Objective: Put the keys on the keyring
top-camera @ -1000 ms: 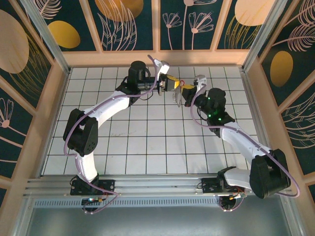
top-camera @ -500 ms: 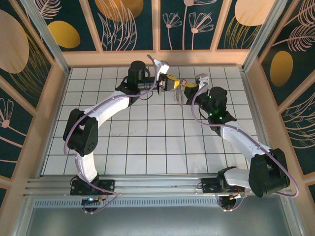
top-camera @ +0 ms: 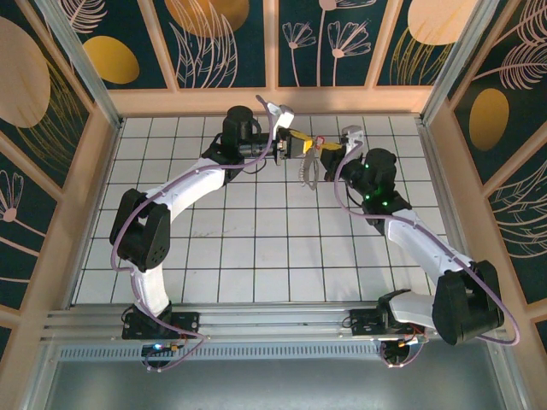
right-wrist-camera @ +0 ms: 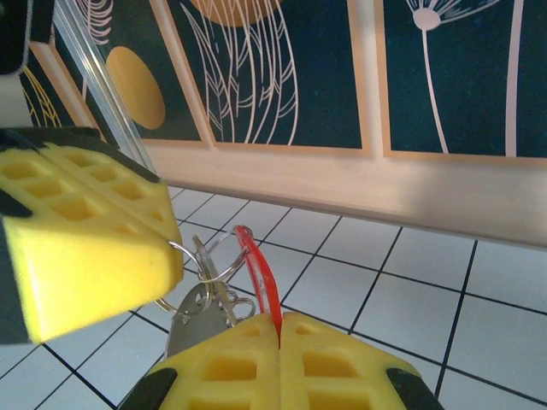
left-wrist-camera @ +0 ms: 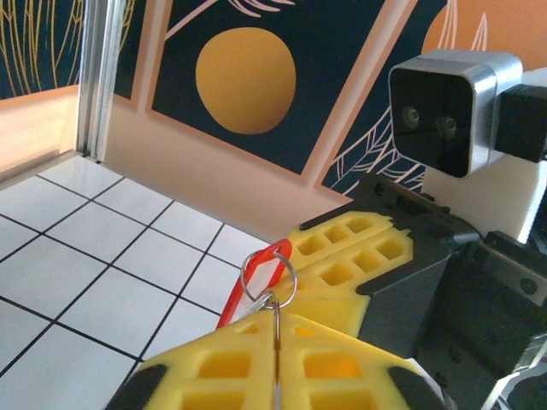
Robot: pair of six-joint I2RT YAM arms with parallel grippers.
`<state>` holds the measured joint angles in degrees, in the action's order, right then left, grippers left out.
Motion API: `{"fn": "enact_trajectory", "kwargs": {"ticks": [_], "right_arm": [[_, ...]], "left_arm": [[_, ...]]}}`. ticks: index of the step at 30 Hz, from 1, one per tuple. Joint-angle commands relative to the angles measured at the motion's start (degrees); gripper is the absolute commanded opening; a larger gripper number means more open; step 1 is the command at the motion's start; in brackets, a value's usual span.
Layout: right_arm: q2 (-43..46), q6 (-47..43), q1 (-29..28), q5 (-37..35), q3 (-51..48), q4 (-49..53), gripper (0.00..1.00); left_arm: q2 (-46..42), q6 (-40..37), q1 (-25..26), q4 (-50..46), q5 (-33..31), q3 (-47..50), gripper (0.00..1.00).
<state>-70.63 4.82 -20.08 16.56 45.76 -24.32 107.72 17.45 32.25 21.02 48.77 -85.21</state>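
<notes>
- Key [right-wrist-camera: 261, 278] tag: a thin red loop, upright, crossing the silver wire of the keyring [top-camera: 308, 171]. The keyring's pale bumpy strip dangles. Both hang above the desk [top-camera: 256, 256], near its 12 o'clock edge.
- Left hand [left-wrist-camera: 275, 367], at the keyring's 9 o'clock: pads pressed together on the wire. Right hand [right-wrist-camera: 280, 342], at 3 o'clock: clamped on the tag.
- Step, by judgement: threading. The next move calls for sliding the tag along the coil.

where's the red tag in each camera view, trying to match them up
top external: red tag, a tiny speck above centre where the two arms meet.
left wrist: lower centre, behind left gripper's yellow fingers, metal ring through it.
right wrist: centre, curving up out of right gripper's yellow fingers.
shared landmark: those right fingers pinching it, centre right in the left wrist view.
</notes>
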Motion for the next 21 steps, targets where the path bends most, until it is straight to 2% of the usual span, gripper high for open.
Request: {"fn": "enact_trajectory", "kwargs": {"ticks": [1,3,11,21], "right_arm": [[-0.36,-0.31,0.91,-1.22,3.59,-0.14,0.0],[-0.77,-0.64,0.86,-1.35,4.28,0.6,0.0],[-3.4,-2.09,1.54,-1.88,6.0,2.65,0.0],[-9.2,-1.7,1.87,0.35,8.87,3.4,0.0]], "left_arm": [[-0.41,1.02,-0.17,3.11,0.12,1.05,0.19],[-0.73,1.21,-0.17,3.6,-0.63,1.61,0.24],[-3.92,1.99,-0.21,6.48,-4.93,5.36,0.3],[-12.3,4.35,-3.48,11.19,-15.52,17.08,0.35]]}}
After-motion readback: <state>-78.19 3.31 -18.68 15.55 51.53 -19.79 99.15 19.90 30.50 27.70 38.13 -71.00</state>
